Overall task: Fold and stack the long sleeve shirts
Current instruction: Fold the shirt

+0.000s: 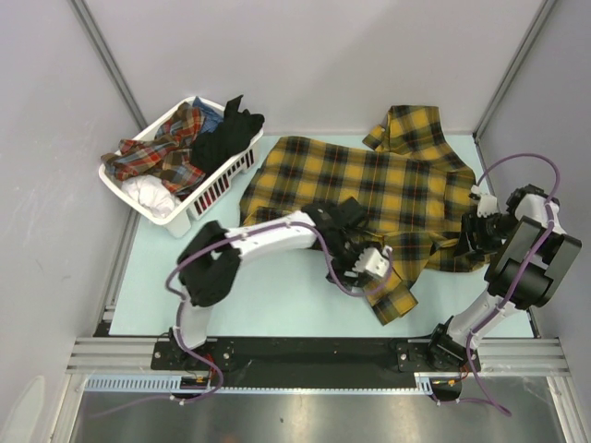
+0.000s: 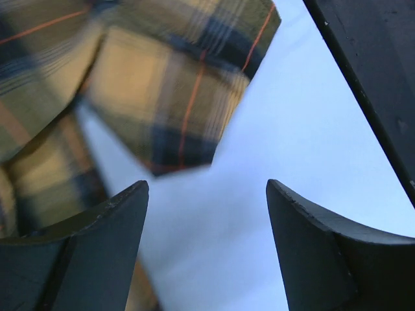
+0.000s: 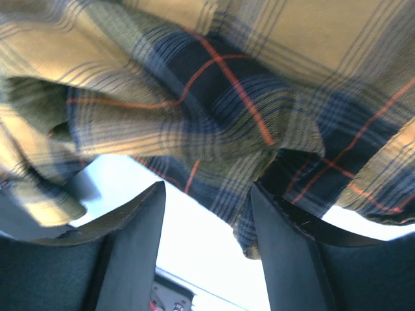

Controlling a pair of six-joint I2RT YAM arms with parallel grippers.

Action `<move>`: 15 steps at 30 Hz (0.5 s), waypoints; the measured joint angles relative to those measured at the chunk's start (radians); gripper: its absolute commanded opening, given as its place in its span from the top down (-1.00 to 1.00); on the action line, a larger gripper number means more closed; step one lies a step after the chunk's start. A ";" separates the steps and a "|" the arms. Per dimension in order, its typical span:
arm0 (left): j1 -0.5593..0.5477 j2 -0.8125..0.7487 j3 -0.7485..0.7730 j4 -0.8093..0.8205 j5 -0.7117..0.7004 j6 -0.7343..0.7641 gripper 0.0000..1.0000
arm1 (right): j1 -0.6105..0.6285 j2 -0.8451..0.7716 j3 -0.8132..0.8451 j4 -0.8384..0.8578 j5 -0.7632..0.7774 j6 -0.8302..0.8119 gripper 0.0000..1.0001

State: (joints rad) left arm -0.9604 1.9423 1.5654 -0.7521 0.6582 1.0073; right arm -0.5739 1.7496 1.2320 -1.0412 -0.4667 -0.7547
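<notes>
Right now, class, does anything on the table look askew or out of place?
The plaid shirt lies rumpled: one sleeve bunched at its far corner, a flap trailing toward the near edge. A black garment overhangs the basket rim.

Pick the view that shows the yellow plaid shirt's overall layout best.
Top external: nearly the whole yellow plaid shirt lies spread on the table. Left wrist shows only a blurred corner; right wrist only bunched folds close up.
</notes>
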 measured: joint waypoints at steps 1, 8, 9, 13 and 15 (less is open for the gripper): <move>-0.023 0.036 0.007 0.011 -0.005 0.005 -0.56 | 0.000 0.000 -0.005 0.013 0.003 0.004 -0.12; -0.104 0.140 0.004 0.103 -0.055 0.011 -0.41 | 0.000 0.000 -0.060 0.095 0.046 0.030 0.03; -0.110 0.139 0.000 0.127 -0.066 0.006 -0.41 | 0.000 0.000 -0.069 0.105 0.057 0.030 0.03; -0.102 0.129 -0.032 0.215 -0.127 -0.043 -0.31 | -0.005 0.000 -0.084 0.119 0.075 0.030 0.03; -0.068 0.095 -0.084 0.235 -0.159 -0.069 -0.30 | -0.009 -0.001 -0.086 0.124 0.080 0.030 0.03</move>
State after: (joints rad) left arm -1.0279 2.0373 1.4815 -0.5171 0.4988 0.9379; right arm -0.5827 1.7485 1.1461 -0.9176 -0.3870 -0.7250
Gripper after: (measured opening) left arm 0.669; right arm 0.486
